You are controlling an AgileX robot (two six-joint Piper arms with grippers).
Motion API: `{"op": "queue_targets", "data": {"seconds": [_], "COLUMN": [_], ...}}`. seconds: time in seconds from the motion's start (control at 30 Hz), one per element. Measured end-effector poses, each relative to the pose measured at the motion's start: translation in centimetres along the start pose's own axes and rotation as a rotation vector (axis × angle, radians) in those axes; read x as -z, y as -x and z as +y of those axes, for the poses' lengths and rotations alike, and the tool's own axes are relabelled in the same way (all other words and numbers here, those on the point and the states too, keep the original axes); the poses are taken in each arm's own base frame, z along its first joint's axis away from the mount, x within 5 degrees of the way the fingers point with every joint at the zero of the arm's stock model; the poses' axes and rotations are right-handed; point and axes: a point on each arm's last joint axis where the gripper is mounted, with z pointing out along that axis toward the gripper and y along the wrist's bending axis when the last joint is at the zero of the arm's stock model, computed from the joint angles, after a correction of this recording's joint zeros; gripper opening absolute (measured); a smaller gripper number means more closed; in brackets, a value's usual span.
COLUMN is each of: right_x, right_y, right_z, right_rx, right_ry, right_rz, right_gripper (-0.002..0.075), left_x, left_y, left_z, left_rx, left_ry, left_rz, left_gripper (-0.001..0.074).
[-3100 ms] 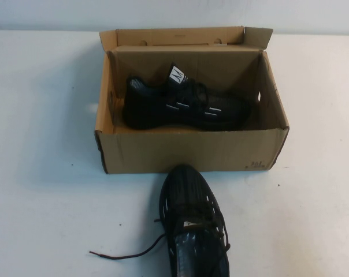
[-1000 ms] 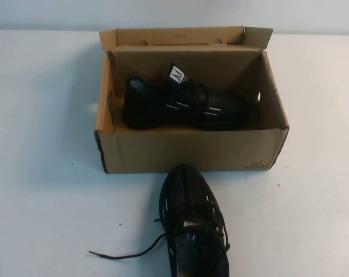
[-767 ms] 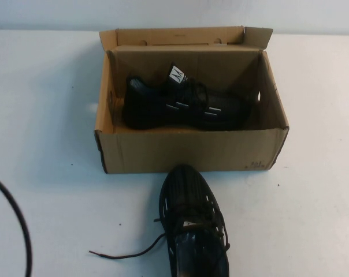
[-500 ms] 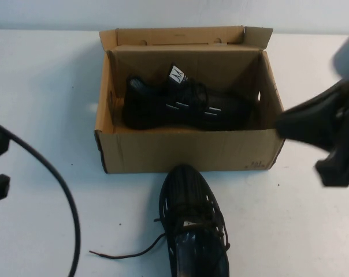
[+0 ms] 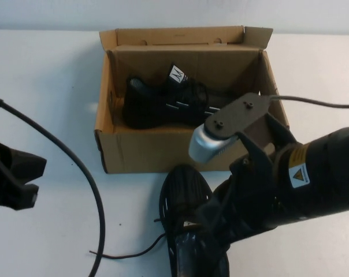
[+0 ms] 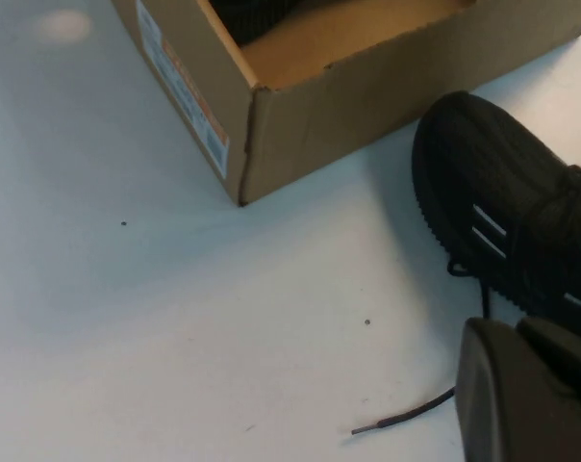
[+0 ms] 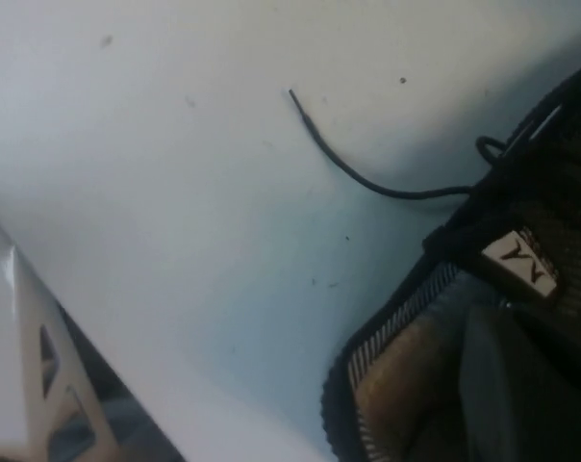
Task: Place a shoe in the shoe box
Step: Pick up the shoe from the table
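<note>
Right hand (image 5: 212,222) clenched, empty, low over the collar of the shoe (image 5: 189,219). Left hand (image 5: 15,182) clenched too, hovering at the bench's (image 5: 53,86) left edge, well clear. Step in hand, as I read it: approach before the pick. Next move calls for parting the jaws, then gripping the collar.

Shoe: black mesh, white side dashes, small "M" tab, toe nearly touching the shoe box (image 5: 163,151); loose lace (image 5: 125,254) trails left. The mate (image 5: 163,104) already lies inside.
</note>
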Motion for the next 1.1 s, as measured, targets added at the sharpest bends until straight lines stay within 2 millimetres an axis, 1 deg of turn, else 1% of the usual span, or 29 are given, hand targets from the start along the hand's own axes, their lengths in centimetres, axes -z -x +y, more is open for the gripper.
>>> {"op": "queue_targets", "data": {"seconds": [0.1,0.2,0.27,0.37,0.43,0.53,0.6,0.8,1.0,1.1], "right_x": [-0.9,-2.2,-3.4,-5.4,-6.5,-7.6,-8.1,-10.2,-12.4,-13.7], "right_y": [-0.4,-0.6,-0.6,-0.7,-0.9,-1.0,-1.1,-1.3,-1.0,-1.1], "right_z": [-0.1,0.0,0.0,-0.1,-0.2,-0.3,-0.4,-0.9,-1.6,-2.0], "right_rx": [-0.1,-0.175,-0.208,-0.255,-0.284,-0.308,-0.316,-0.351,-0.394,-0.411], "right_ry": [0.016,0.056,0.072,0.089,0.097,0.101,0.099,0.078,0.049,0.032], "right_rz": [-0.007,0.037,0.074,0.135,0.171,0.2,0.216,0.257,0.217,0.225], "right_gripper": [-0.0016,-0.0011,0.0011,0.0081,0.0152,0.0242,0.0274,0.0307,0.0322,0.0323], "left_x": [-0.2,-1.1,-1.8,-2.6,-3.0,-3.4,-3.4,-3.4,-3.4,-3.4], "left_y": [0.3,0.7,1.0,1.1,1.1,1.0,1.0,1.0,1.0,0.9], "left_z": [-0.1,0.4,0.7,1.0,1.1,1.2,1.3,1.3,1.3,1.2], "left_rx": [0.04,0.117,0.156,0.185,0.193,0.195,0.194,0.194,0.194,0.194], "left_ry": [-0.013,0.0,0.008,0.009,0.007,0.008,0.009,0.009,0.008,0.004], "left_rz": [-0.026,-0.068,-0.074,-0.06,-0.047,-0.031,-0.029,-0.029,-0.025,-0.017], "left_gripper": [-0.0004,-0.0004,-0.0004,-0.0004,-0.0004,-0.0004,-0.0004,-0.0004,-0.0004,-0.0004]}}
